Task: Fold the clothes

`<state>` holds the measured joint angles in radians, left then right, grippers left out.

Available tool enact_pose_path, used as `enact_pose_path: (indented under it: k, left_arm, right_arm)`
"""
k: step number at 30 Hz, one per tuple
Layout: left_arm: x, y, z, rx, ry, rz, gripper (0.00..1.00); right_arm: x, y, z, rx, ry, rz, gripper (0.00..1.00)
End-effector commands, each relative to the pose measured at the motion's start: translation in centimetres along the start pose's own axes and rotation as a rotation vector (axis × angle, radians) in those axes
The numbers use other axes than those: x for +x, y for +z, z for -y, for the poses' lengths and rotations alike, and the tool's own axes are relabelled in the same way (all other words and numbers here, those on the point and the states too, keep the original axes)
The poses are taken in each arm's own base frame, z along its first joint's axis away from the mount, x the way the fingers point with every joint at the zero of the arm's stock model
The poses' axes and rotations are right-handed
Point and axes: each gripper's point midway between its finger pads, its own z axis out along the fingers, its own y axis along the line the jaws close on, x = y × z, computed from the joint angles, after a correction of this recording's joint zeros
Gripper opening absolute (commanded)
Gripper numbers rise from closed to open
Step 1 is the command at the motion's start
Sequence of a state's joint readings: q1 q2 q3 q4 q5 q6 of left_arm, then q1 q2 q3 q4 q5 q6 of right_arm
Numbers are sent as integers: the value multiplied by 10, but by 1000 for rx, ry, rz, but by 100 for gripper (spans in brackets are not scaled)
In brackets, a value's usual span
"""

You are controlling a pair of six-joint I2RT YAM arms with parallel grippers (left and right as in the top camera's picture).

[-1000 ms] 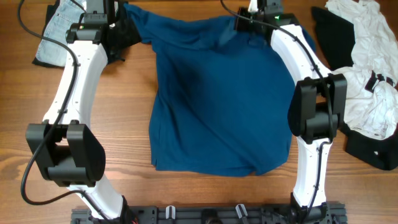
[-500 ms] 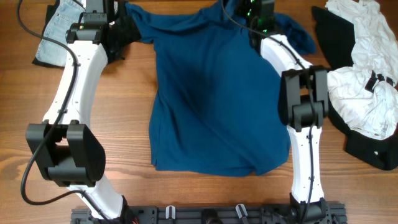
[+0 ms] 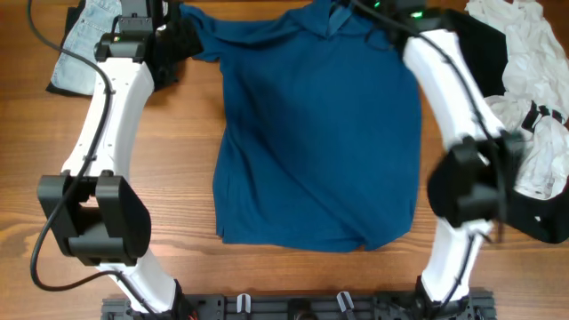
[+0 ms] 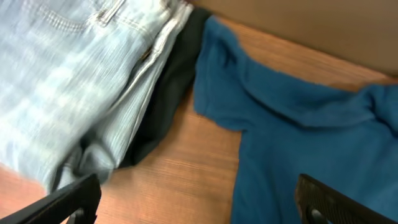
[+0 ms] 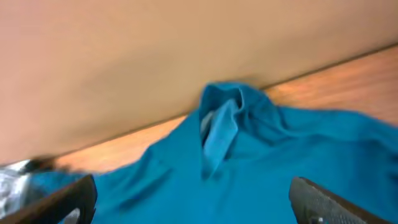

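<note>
A blue polo shirt (image 3: pixel 320 133) lies spread flat in the middle of the wooden table, collar (image 3: pixel 333 13) at the far edge. My left gripper (image 3: pixel 147 18) is at the far left by the shirt's left sleeve (image 3: pixel 197 34). In the left wrist view this gripper (image 4: pixel 199 205) stands open over bare wood, between the jeans (image 4: pixel 74 74) and the sleeve (image 4: pixel 280 106). My right gripper (image 3: pixel 391 13) is at the far edge near the collar. In the right wrist view it (image 5: pixel 196 205) is open and empty above the shirt (image 5: pixel 186 180), with the collar (image 5: pixel 221 124) ahead.
Light jeans (image 3: pixel 80 36) and a black garment (image 3: pixel 173 53) lie at the far left. A heap of white and black clothes (image 3: pixel 524 89) fills the right side, and another black piece (image 3: pixel 533 213) lies nearer the front. The right arm (image 3: pixel 449 89) crosses the shirt's right edge.
The right gripper has opened and let go of the shirt's upper right part. Its arm has swung out to the right. The collar now lies uncovered. The left arm has not moved.
</note>
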<state>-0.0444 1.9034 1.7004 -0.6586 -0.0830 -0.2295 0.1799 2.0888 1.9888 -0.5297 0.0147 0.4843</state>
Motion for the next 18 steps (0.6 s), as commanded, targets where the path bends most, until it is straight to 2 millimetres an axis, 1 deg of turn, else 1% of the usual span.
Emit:
enact_pose_path:
  k: [1,2,3,6,9,10,11,12,15,18]
  left_arm:
    - [18,39,26,136,257,-43,100]
    - [21,49,28,149,281,-44,100]
    - [24,63,29,154,305,-42,99]
    - [36,107,34,161,367,-30,93]
    - [46,136,45,176,435,-6,88]
    - [50,143,49,182,464,1,86]
    - [55,149,55,189,504,3,79]
    - [64,156,62,195,569,1,75]
    - [74,171,64,131,635,7,78]
    - [78,183,61,114,625,13,80]
  right_arm:
    - [-3,-42,-5,5,-96,-36,100]
    - [1,-46,-2,15,-98,-59,100]
    - [9,-47,1,26,-98,-91,100]
    - [33,-50,7,38,-93,-197,99]
    - [44,-53,13,60,-101,-244,99]
    - [48,-54,15,65,-116,-259,98]
    - [50,-55,16,70,-118,-269,97]
    - [53,-56,18,76,-117,-284,96]
    - [57,-57,20,84,-117,-300,95]
    - [58,-57,21,86,-118,-305,95]
